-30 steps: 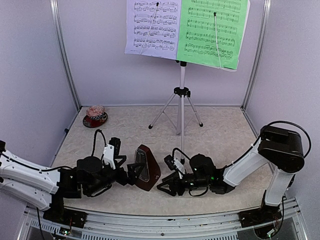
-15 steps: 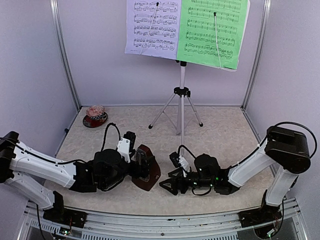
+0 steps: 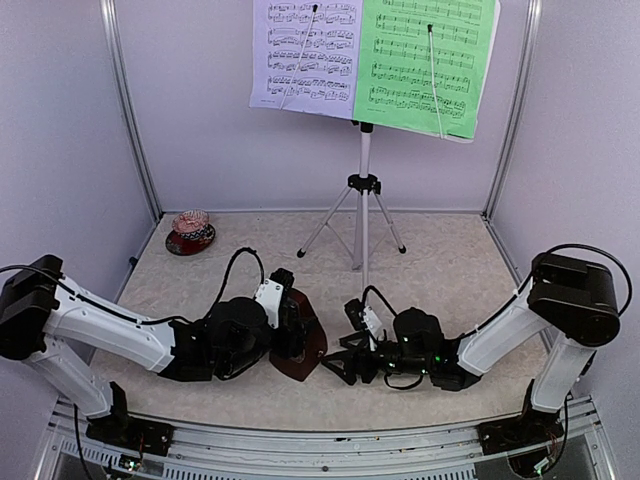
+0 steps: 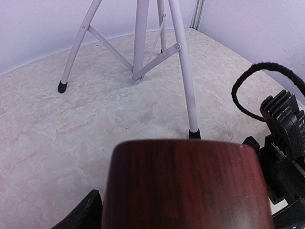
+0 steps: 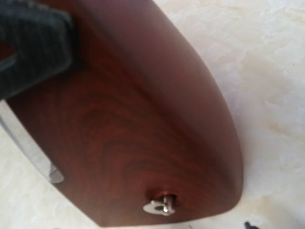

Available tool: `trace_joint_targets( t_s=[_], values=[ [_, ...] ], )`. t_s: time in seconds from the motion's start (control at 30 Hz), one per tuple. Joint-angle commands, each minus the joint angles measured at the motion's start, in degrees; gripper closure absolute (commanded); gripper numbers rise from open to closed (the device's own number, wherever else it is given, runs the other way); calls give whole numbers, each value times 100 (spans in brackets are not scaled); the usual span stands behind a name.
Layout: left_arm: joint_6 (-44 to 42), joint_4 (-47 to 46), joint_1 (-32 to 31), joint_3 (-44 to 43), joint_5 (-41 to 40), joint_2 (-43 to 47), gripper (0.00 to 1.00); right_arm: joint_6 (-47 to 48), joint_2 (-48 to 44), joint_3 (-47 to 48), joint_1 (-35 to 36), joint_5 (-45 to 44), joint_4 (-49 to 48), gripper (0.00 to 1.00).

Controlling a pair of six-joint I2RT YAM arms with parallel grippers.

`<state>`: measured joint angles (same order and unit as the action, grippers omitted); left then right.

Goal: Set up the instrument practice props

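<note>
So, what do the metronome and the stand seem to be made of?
Metronome: apparently wood, dark reddish-brown, smooth satin finish; swirling grain shows, though it could be veneer or print. The key in its side looks like bright metal. Stand: pale, glossy tubes, probably painted or plain metal; the feet look like black rubber.

Metronome (image 3: 300, 340) dark red-brown with wood-grain pattern, lavender music sheet (image 3: 303, 55) and green music sheet (image 3: 425, 65) at 12 o'clock with black notation, music stand (image 3: 363, 200) silver-white, table (image 3: 450, 265) beige marbled, small object (image 3: 190, 232) at 10 o'clock red, patterned.
</note>
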<state>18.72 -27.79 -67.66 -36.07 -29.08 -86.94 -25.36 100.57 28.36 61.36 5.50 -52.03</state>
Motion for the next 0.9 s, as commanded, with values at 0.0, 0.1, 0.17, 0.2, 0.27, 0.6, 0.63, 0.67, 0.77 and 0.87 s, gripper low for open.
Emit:
trace_joint_targets(
  t_s=[0.0,0.1,0.17,0.2,0.27,0.6,0.63,0.67,0.77,0.87],
  values=[
    [-300,15,-129,-235,-124,96,57,-22,35,-75,-36,-113,-288,21],
    [-500,151,-209,-395,-287,310,65,17,0,-93,-36,-155,-390,24],
    [-740,124,-328,-459,-431,482,68,40,-11,-85,-34,-188,-465,28],
    [-915,21,-393,-443,-447,570,69,52,-12,-84,-35,-195,-528,29],
    [-1290,-319,-530,-314,-483,797,72,87,-29,-89,-33,-162,-686,33],
    [-2691,-1041,-739,-167,-627,1359,76,532,-466,-296,141,-278,-1242,37],
    [-2753,-995,-745,-238,-667,1344,76,593,-475,-255,173,-304,-1247,37],
    [-2813,-966,-763,-306,-695,1316,76,668,-477,-210,211,-341,-1237,37],
    [-2933,-968,-844,-426,-768,1268,77,877,-462,-8,328,-535,-1069,37],
    [-2987,-1024,-894,-459,-786,1276,77,1068,-445,214,412,-796,-828,41]
  ],
)
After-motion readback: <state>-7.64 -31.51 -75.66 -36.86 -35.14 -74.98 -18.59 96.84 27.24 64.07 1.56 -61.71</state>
